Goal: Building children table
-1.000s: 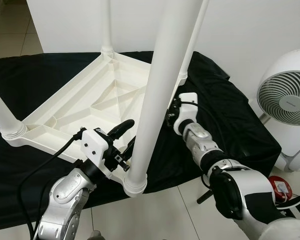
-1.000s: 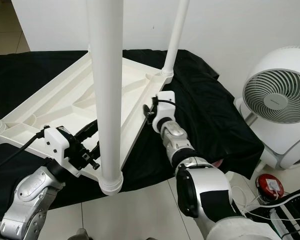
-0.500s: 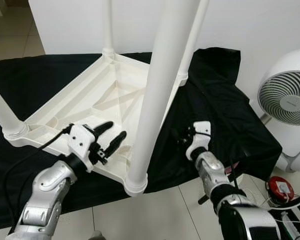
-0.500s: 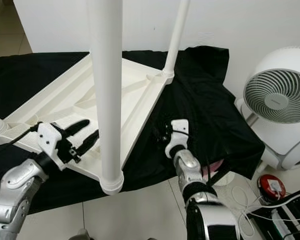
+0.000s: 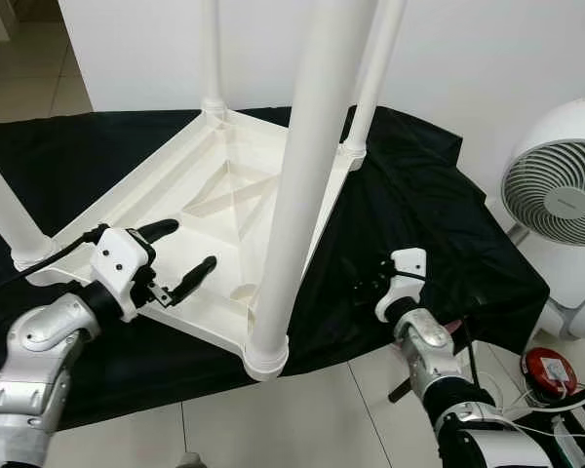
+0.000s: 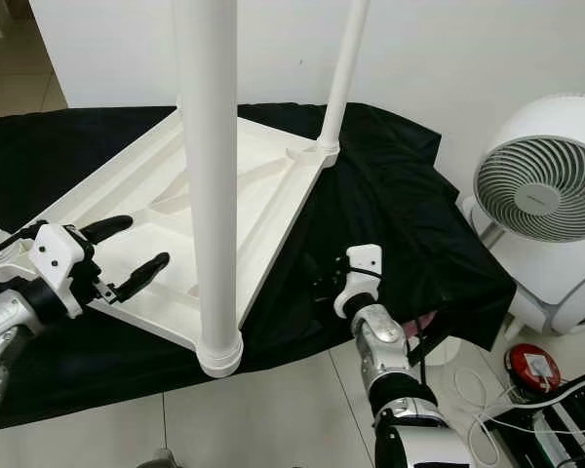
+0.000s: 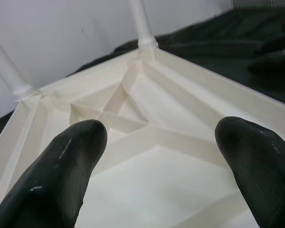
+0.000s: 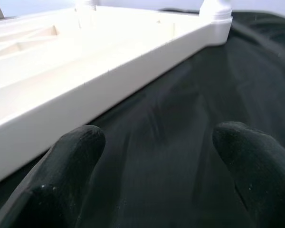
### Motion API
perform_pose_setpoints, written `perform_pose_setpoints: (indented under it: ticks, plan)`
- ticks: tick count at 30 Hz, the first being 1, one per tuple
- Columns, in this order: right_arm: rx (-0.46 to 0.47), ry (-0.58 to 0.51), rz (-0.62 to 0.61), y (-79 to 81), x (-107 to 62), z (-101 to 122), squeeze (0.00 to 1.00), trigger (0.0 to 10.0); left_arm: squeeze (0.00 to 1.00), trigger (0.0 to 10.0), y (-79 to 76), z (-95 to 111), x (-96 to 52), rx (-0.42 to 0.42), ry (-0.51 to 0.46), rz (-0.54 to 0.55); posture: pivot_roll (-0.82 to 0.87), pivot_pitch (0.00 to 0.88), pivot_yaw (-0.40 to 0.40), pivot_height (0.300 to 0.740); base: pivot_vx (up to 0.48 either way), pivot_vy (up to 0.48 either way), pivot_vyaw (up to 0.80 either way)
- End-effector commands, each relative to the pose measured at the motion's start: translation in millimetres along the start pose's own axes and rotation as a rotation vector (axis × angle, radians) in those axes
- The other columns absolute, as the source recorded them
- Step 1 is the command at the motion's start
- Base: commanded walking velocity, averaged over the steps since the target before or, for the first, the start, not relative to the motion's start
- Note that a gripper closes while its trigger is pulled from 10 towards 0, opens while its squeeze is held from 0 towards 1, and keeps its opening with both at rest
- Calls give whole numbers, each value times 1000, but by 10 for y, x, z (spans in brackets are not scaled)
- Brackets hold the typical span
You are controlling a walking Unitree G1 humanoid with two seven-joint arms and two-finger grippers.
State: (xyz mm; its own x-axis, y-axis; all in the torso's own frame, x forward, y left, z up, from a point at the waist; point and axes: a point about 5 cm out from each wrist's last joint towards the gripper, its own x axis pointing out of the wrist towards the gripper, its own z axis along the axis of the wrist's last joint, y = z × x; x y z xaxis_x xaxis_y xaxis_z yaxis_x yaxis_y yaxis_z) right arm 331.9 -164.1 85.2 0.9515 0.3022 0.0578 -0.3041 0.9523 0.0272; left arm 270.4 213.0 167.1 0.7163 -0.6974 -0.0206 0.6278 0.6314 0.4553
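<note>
Both arms have drawn back from the near leg (image 5: 297, 185): left gripper (image 5: 175, 258) at lower left and right gripper (image 8: 156, 156) spread wide, empty. The upturned table (image 5: 166, 210) fills frame centre, legs apparently seated.

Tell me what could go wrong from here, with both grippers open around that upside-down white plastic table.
1. The upside-down white plastic table has its near corner leg right at the edge of the black cloth; a nudge might slide it off.
2. The open left gripper hovers over the ribbed underside, close to that leg, and could knock it.
3. The open right gripper sits low over loose cloth and might snag it.
</note>
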Motion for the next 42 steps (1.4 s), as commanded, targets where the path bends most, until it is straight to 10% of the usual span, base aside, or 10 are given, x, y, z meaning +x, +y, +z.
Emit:
perform_pose_setpoints:
  ticks: [1, 8, 26, 42]
  plan:
    - [-16, -7, 2, -31, -11, 30, 0, 10000, 0, 10000, -53, -51, 37, 65, 33, -85, 52, 12, -67, 740, 0, 0, 0]
    - [-20, -32, 1, -57, -14, 109, 0, 10000, 0, 10000, -91, -168, 113, 97, 79, -147, 44, 14, -74, 740, 0, 0, 0]
    - [-61, -8, 20, -122, -77, 114, 0, 10000, 0, 10000, -235, -167, -237, -22, 84, -383, 52, 15, -77, 740, 0, 0, 0]
    - [-75, -22, -10, -183, -68, 182, 0, 10000, 0, 10000, -374, -265, 46, 21, 82, -438, 17, 5, -67, 740, 0, 0, 0]
